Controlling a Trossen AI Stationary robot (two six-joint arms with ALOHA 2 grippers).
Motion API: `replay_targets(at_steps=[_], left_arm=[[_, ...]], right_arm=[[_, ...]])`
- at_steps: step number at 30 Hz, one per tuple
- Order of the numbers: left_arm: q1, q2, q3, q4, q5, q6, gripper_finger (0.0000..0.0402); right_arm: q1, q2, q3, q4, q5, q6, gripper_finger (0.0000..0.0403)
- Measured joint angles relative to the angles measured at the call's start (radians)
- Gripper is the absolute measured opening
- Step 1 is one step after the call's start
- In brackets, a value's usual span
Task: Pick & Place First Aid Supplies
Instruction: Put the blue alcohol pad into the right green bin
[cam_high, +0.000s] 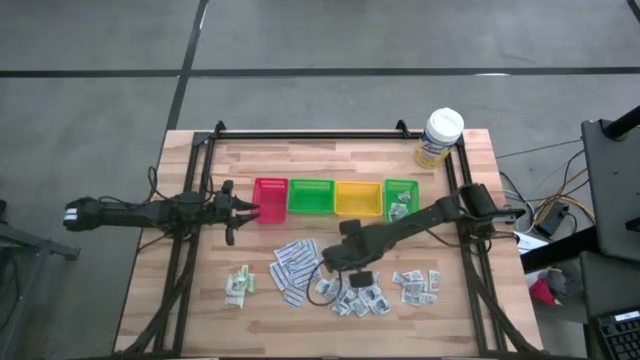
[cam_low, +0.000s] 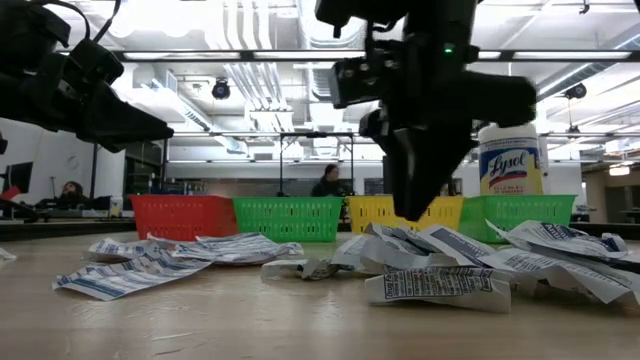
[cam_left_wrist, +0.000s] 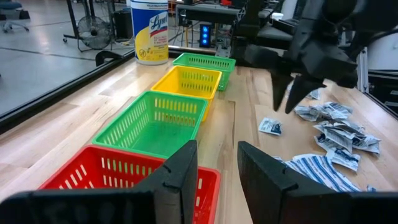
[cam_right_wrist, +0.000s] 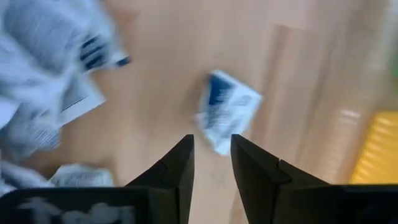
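Observation:
The first aid supplies lie loose on the wooden table: long white printed strips (cam_high: 292, 266), pale green-white sachets (cam_high: 238, 285) and grey-white squares (cam_high: 358, 297) (cam_high: 416, 285). My right gripper (cam_high: 330, 262) (cam_right_wrist: 211, 155) is open, points down and hangs just above the table beside the strips. One small blue-printed square packet (cam_right_wrist: 227, 118) (cam_left_wrist: 270, 126) lies flat on the wood just beyond its fingertips. My left gripper (cam_high: 243, 205) (cam_left_wrist: 217, 165) is open and empty, held level above the near left corner of the red tray (cam_high: 270, 200).
A red, a green (cam_high: 310, 196), a yellow (cam_high: 357, 197) and a smaller green tray (cam_high: 401, 197) stand in a row across the table's middle. The smaller green tray holds a few packets. A white-lidded, yellow-labelled tub (cam_high: 439, 137) stands at the far right corner. Black rails (cam_high: 310, 135) frame the table.

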Motion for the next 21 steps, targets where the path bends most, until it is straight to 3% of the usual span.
replay_targets(at_steps=[21], left_arm=[[0.000, 0.000, 0.000, 0.000, 0.000, 0.000, 0.0113]], right_arm=[[0.008, 0.000, -0.058, 0.118, -0.007, -0.097, 0.0130]])
